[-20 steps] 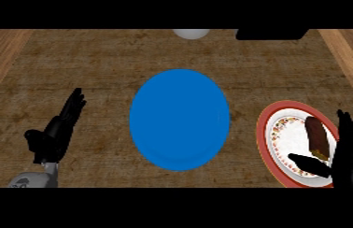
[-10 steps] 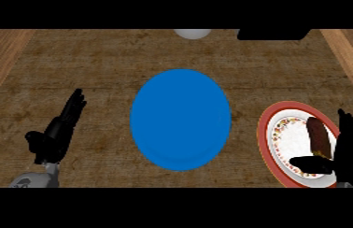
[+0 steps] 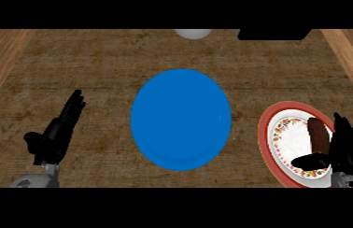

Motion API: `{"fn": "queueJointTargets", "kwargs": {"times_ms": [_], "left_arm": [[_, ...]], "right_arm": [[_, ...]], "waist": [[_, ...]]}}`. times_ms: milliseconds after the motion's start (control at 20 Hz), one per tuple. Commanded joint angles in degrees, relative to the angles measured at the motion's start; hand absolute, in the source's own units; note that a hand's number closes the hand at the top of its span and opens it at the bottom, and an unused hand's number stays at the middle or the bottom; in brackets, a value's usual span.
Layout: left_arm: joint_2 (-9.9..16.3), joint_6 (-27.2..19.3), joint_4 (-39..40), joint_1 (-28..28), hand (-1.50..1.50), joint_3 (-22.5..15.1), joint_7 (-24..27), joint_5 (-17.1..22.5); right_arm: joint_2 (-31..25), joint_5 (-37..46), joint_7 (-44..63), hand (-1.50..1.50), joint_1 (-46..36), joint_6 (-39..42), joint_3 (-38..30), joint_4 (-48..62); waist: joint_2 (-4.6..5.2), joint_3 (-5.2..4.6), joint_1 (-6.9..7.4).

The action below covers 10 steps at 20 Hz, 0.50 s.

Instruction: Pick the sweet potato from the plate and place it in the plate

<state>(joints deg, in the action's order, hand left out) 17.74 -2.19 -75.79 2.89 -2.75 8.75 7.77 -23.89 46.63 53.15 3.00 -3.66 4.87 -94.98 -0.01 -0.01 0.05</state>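
sweet potato (image 3: pixel 318 133) oblong, brown, on red-rimmed patterned plate (image 3: pixel 270 147); right hand (image 3: pixel 339 150) fingers straight beside it; left hand (image 3: pixel 59 131) fingers straight.

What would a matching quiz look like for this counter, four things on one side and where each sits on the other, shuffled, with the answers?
Things:
1. blue plate
2. sweet potato
3. left hand
4. red-rimmed plate

Places:
A. on the red-rimmed plate
B. middle of the counter
C. at the view's right edge, under the right hand
D. resting open at the view's left

Pairs: 1-B, 2-A, 3-D, 4-C
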Motion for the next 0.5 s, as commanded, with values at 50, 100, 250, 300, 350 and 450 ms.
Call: {"fn": "queueJointTargets", "kwargs": {"times_ms": [50,100,250,300,350,450], "left_arm": [[-1.38,0.55,-3.96,-1.47,0.0,0.51,-2.13,-1.97],[-0.59,3.18,0.26,3.08,0.0,3.07,-2.92,-0.43],[-1.18,2.82,-0.69,-0.04,0.0,3.01,-0.65,-1.85],[-4.4,0.39,0.22,-3.48,0.0,0.1,3.15,-4.32],[-0.7,3.82,-5.28,-3.95,0.0,3.05,-0.77,-1.96],[-1.92,4.2,3.69,2.87,0.0,4.69,-0.28,-2.06]], "right_arm": [[3.17,1.94,-5.5,-1.5,-1.55,-2.94,-3.07,8.18],[2.26,1.02,-4.47,-1.5,-0.66,1.11,-3.81,4.12],[2.55,3.58,-5.7,-1.5,-3.45,0.22,-4.47,11.8],[2.87,4.14,-4.18,-1.5,-2.01,0.07,-3.84,10.37],[2.19,3.1,-5.38,-1.5,-3.74,1.82,-6.11,11.03],[3.41,5.3,-6.83,-1.5,-5.97,-0.73,-6.16,16.91]], "waist": [[-0.01,0.03,0.06],[0.0,0.01,-0.15],[0.01,0.01,0.07],[0.01,0.01,0.07],[-0.03,0.02,0.13],[0.04,0.01,-0.04]]}}
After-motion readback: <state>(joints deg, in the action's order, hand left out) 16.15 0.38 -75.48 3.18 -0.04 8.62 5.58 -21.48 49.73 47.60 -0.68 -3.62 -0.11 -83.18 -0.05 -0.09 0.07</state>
